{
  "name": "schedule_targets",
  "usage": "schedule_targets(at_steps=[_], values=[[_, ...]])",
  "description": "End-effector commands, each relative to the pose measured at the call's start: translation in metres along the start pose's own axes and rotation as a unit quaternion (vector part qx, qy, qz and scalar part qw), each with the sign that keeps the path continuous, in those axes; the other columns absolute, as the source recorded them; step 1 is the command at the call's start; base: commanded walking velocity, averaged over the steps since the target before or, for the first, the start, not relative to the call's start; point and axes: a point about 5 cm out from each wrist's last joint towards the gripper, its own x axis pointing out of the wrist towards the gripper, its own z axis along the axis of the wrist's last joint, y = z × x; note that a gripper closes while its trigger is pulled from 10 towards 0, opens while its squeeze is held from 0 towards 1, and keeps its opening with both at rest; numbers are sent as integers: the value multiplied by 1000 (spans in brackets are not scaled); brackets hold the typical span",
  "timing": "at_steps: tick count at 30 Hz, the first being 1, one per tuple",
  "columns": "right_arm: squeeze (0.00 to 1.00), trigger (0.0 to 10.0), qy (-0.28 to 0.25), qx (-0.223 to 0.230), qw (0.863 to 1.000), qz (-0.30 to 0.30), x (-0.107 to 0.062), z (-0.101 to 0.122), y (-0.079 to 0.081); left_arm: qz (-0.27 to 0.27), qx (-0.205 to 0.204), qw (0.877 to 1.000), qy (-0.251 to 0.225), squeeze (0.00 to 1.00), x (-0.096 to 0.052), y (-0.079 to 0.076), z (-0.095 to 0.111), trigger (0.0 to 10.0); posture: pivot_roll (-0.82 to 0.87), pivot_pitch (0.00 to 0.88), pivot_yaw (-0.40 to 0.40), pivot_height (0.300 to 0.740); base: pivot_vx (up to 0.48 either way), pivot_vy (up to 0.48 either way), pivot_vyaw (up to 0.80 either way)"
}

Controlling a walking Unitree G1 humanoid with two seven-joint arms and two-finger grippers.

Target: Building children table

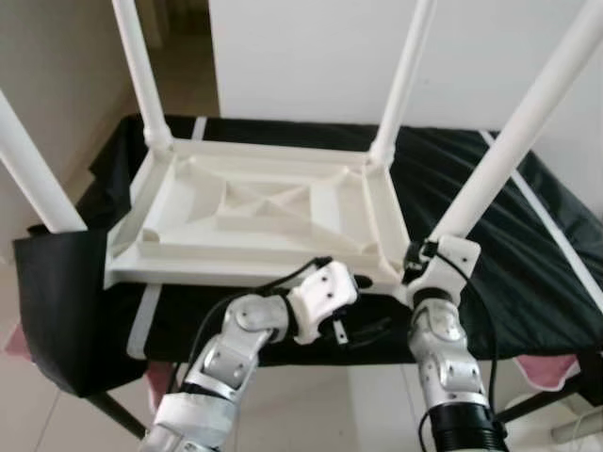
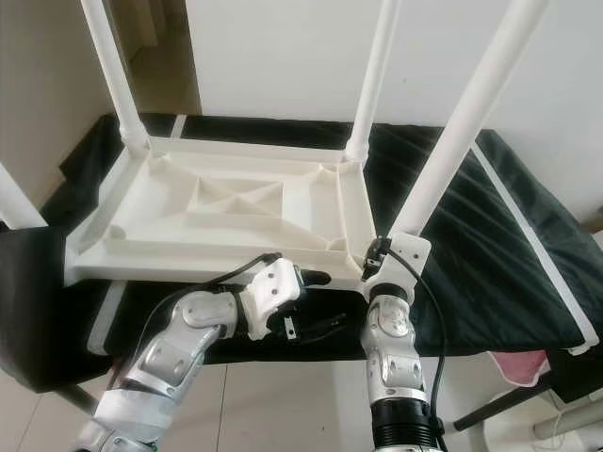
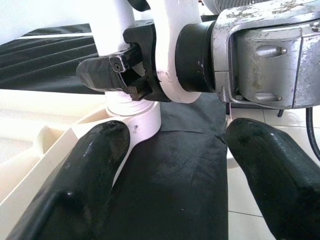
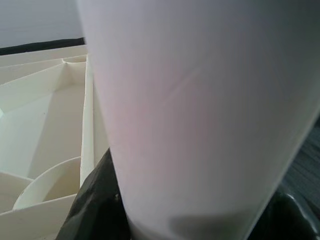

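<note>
R gripper (image 2: 379, 252) clenched on near-right white plastic tube leg (image 2: 459, 132) of upturned white plastic tabletop (image 2: 221, 202); L gripper (image 2: 316, 299) released. Risk: cross-threading if leg tilts.

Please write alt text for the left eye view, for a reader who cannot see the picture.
A white table top lies upside down on a black cloth, with four white legs pointing up. The right gripper is closed on the base of the near right leg. The left gripper is open just below the top's near edge, beside that corner.
</note>
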Motion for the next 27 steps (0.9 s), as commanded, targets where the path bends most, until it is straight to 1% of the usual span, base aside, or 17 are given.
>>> schedule_targets(at_steps=[1,8,9,10,11,17,20,21,22,23,25,27], values=[[0,10000,46,21,999,-6,-6,-17,2,58,3,998,-2,0,1,7,2,10000,-18,0,-33,740,0,0,0],[0,10000,38,5,999,-13,-3,-12,2,70,15,997,-8,0,3,10,4,10000,-19,0,-44,740,0,0,0],[59,10000,37,3,999,-13,-3,-12,2,72,16,997,-9,0,3,10,5,10000,-18,0,-45,740,0,0,0],[59,10000,35,3,999,-11,-2,-11,1,75,17,997,-9,0,4,10,5,10000,-17,0,-48,740,0,0,0],[1000,10000,32,4,999,-1,-2,-10,2,80,17,997,-8,0,4,11,5,10000,-17,0,-51,740,0,0,0],[1000,10000,22,-4,1000,18,-1,-6,4,91,23,996,-6,0,4,12,4,10000,-18,0,-56,740,0,0,0],[1000,10000,16,-9,999,34,-1,-4,4,109,45,993,-1,0,4,15,5,10000,-21,0,-57,740,0,0,0],[1000,10000,16,-9,999,34,-1,-4,4,109,45,993,-1,0,4,15,5,10000,-21,0,-57,740,0,0,0],[1000,10000,9,-12,999,48,-1,-3,2,114,50,992,1,0,4,16,5,10000,-22,0,-59,740,0,0,0],[1000,10000,9,-12,999,48,-1,-3,2,114,50,992,1,0,4,16,5,10000,-22,0,-59,740,0,0,0],[1000,10000,-2,-17,996,90,-4,0,-4,120,53,991,-1,0,4,16,5,10000,-24,0,-59,740,0,0,0],[1000,10000,-2,-18,995,101,-5,0,-6,123,53,991,0,0,4,17,5,10000,-24,0,-59,740,0,0,0]])
